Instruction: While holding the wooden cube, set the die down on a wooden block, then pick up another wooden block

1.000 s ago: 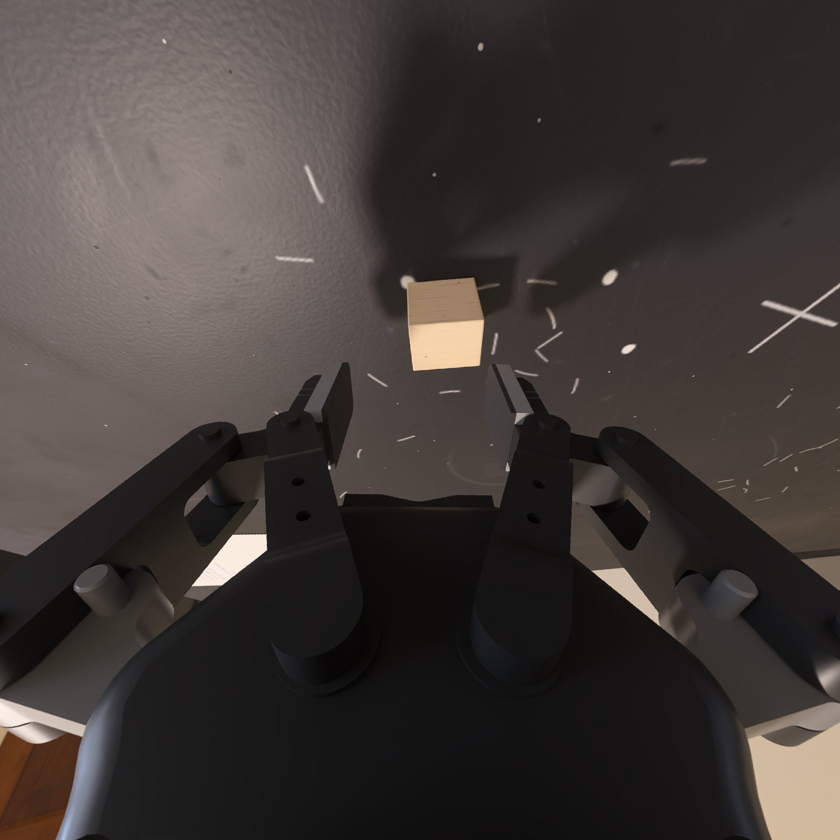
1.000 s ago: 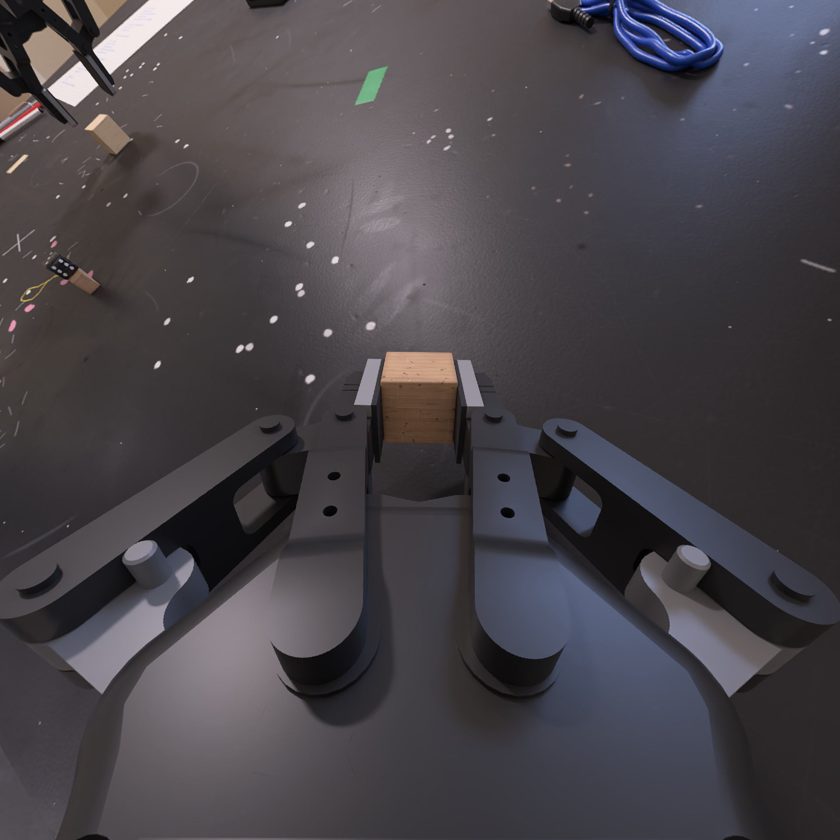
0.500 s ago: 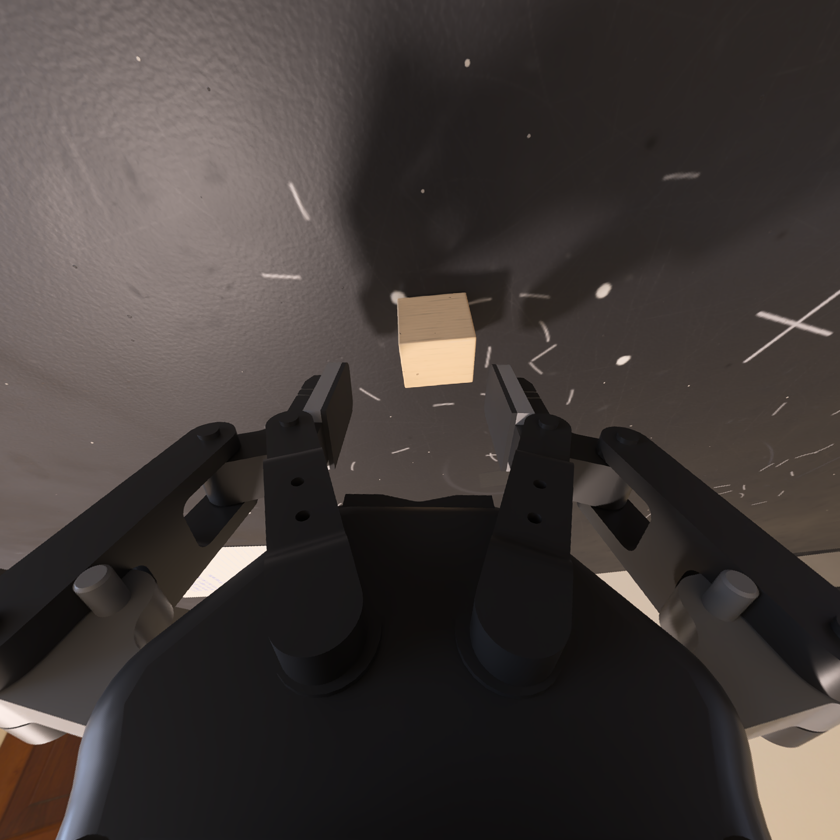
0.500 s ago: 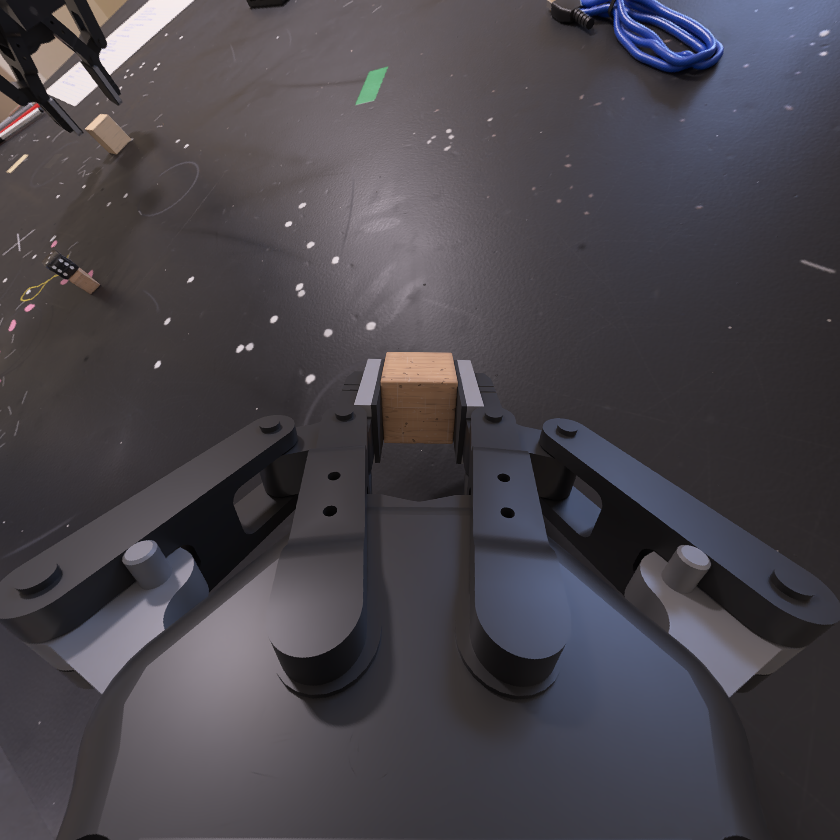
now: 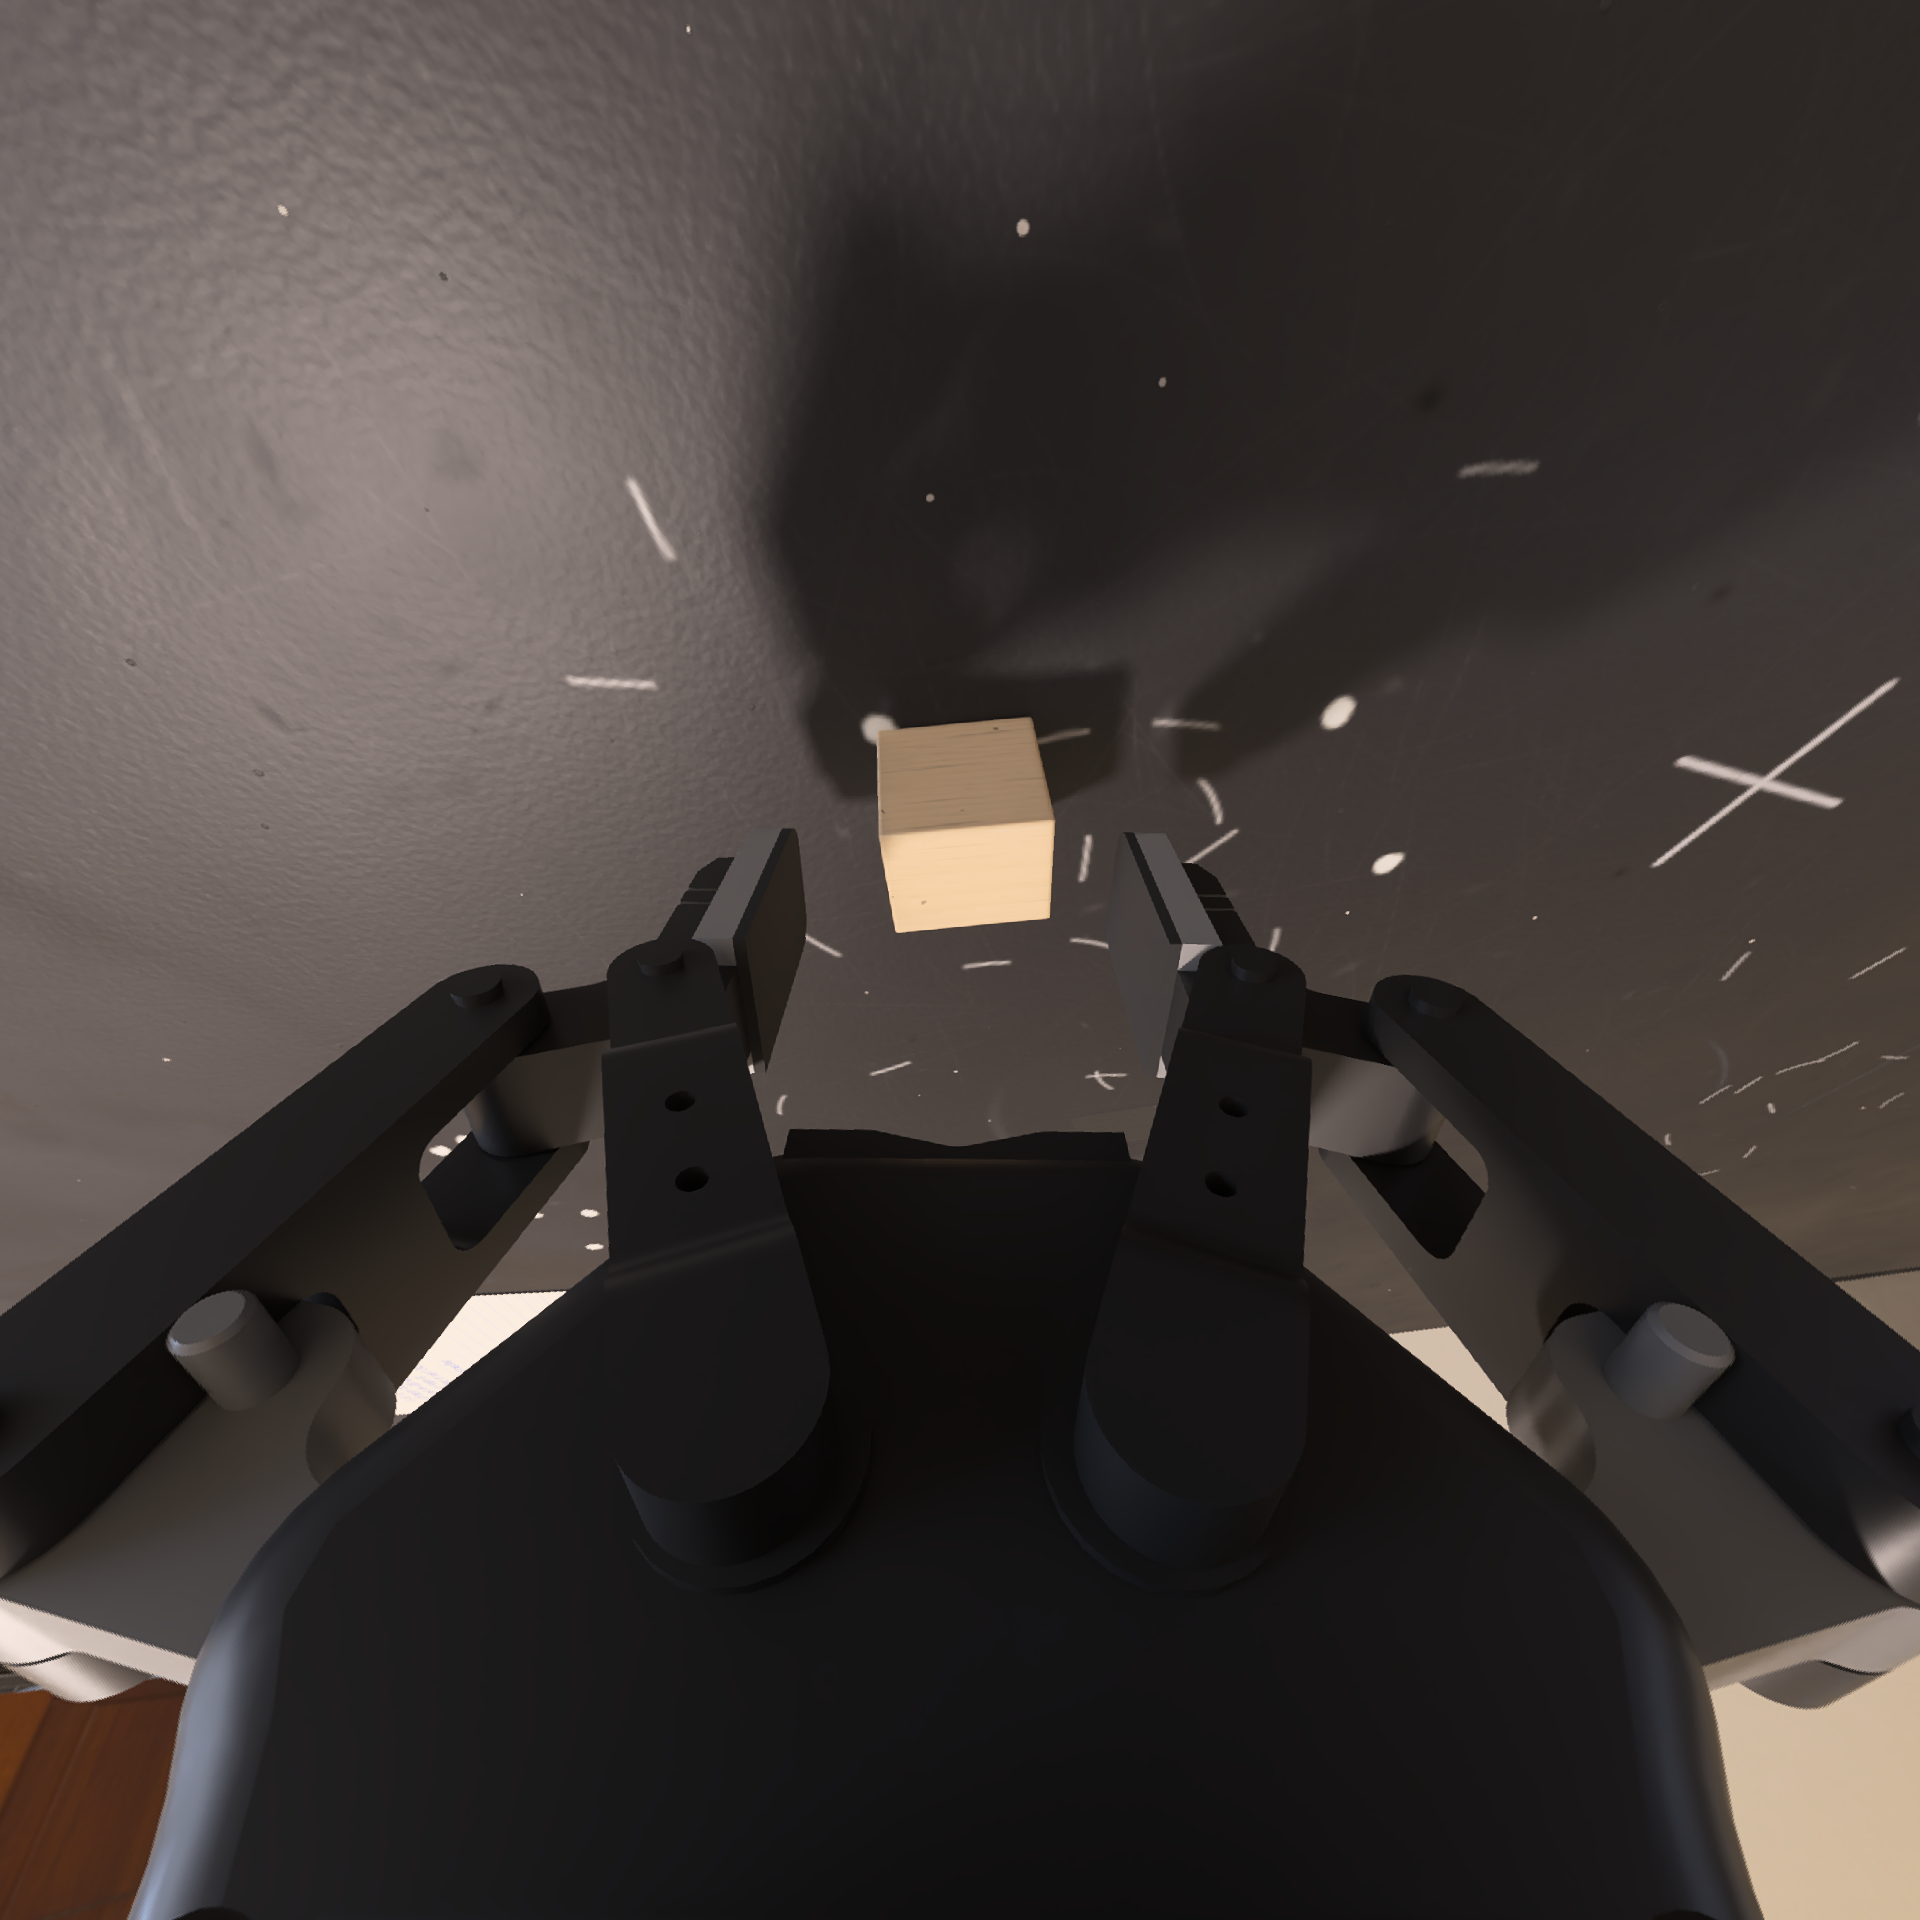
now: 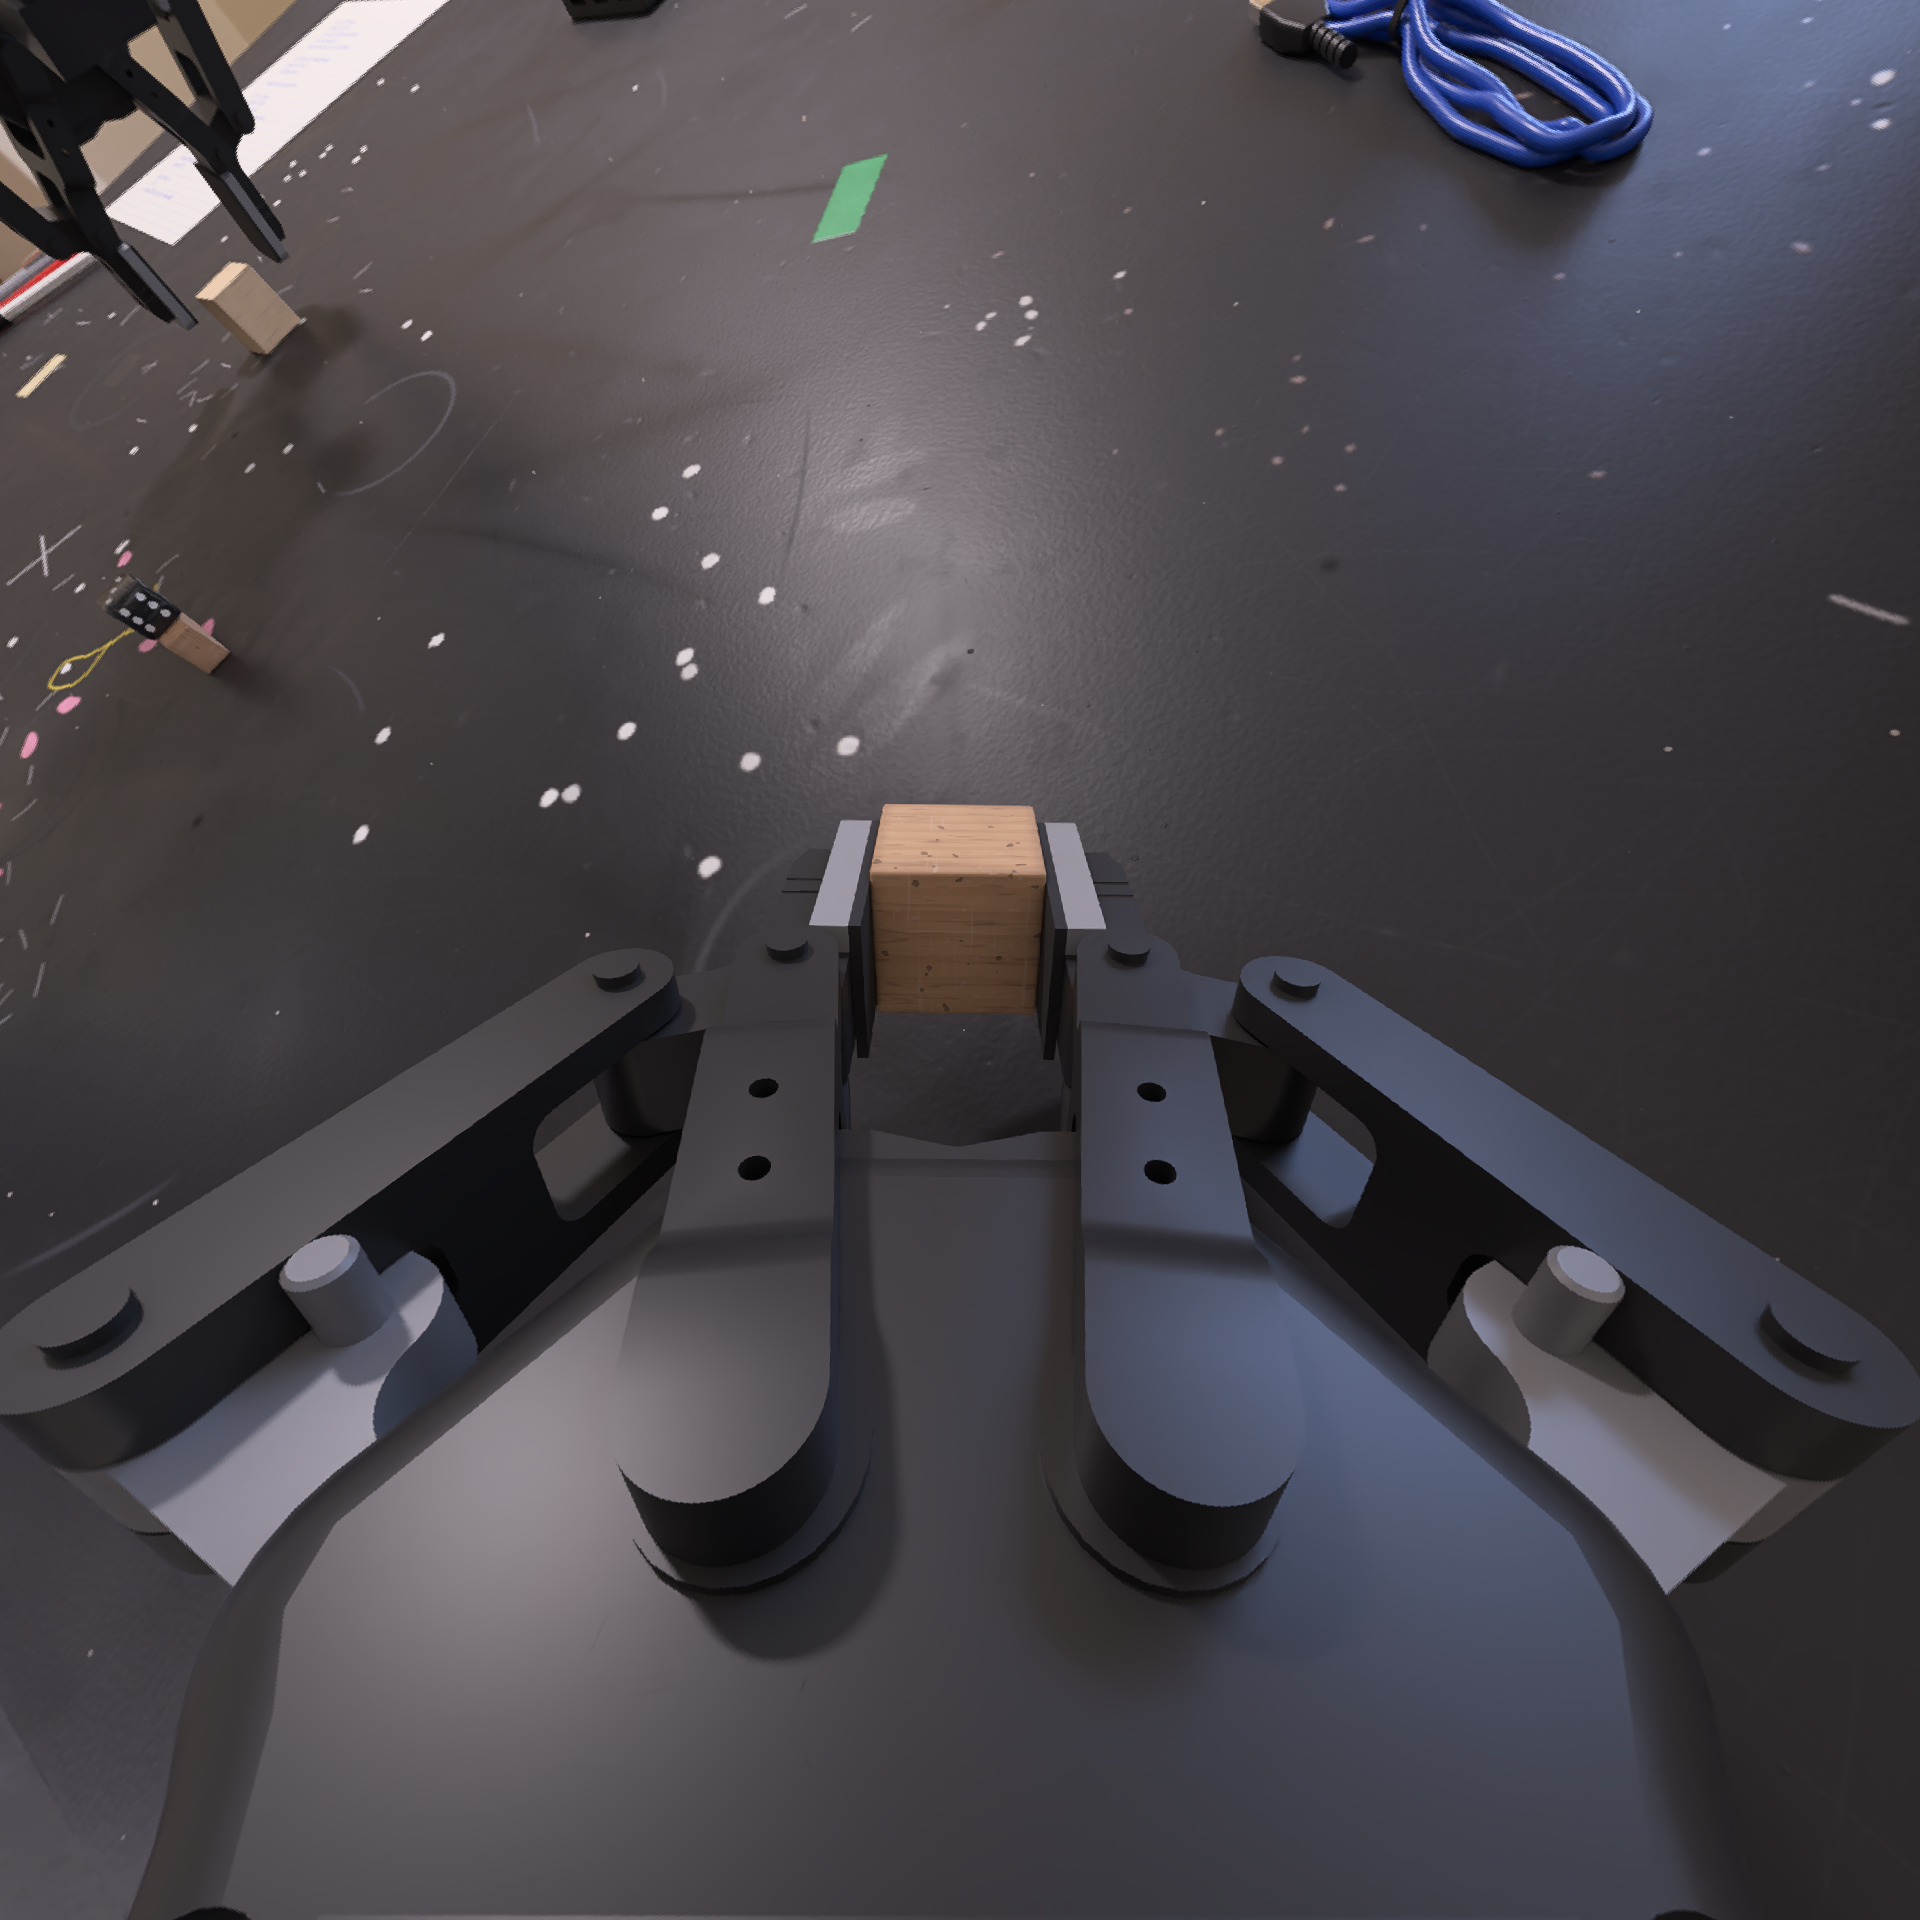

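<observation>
My right gripper is shut on a brown wooden cube, held above the dark table. My left gripper is open and empty, just above a pale wooden block that lies on the table between and slightly beyond its fingertips. In the right wrist view the same pale block shows at the far left with the left gripper over it. A black die sits on top of another wooden block at the left.
A coiled blue cable lies at the back right. A green tape strip is stuck on the table at the back. The dark table is speckled with white marks. The table's edge shows behind my left gripper.
My left gripper has come down and closer to the pale block, which now sits nearer its open fingertips. The right gripper and its cube have not moved.
</observation>
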Controlling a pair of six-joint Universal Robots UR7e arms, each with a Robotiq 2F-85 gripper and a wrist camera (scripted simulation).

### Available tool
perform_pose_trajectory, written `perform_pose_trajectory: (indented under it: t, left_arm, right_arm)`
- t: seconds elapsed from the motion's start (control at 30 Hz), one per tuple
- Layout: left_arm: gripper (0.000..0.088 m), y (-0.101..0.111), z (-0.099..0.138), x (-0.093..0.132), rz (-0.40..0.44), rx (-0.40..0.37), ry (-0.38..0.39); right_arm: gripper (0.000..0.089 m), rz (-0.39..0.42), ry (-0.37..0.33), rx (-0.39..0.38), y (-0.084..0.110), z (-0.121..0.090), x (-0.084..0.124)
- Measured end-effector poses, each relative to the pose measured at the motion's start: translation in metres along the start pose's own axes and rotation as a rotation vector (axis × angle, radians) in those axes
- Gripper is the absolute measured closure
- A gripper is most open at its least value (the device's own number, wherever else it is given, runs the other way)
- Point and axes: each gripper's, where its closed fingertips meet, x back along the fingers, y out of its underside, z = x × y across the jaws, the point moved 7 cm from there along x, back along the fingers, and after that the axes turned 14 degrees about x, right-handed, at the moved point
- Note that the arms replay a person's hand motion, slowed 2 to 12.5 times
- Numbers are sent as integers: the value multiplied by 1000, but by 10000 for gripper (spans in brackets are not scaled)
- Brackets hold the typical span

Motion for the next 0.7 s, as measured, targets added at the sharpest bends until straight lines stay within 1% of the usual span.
perform_pose_trajectory:
  t: [0.3, 0.7]
  left_arm:
    - [376, -2, 2, -1, 25, 12, 3]
    - [424, -3, 3, -2, 31, 34, -11]
  right_arm:
    - [643, 0, -1, -1, 0, 0, 0]
    - [643, 1, -3, -5, 0, 0, 0]
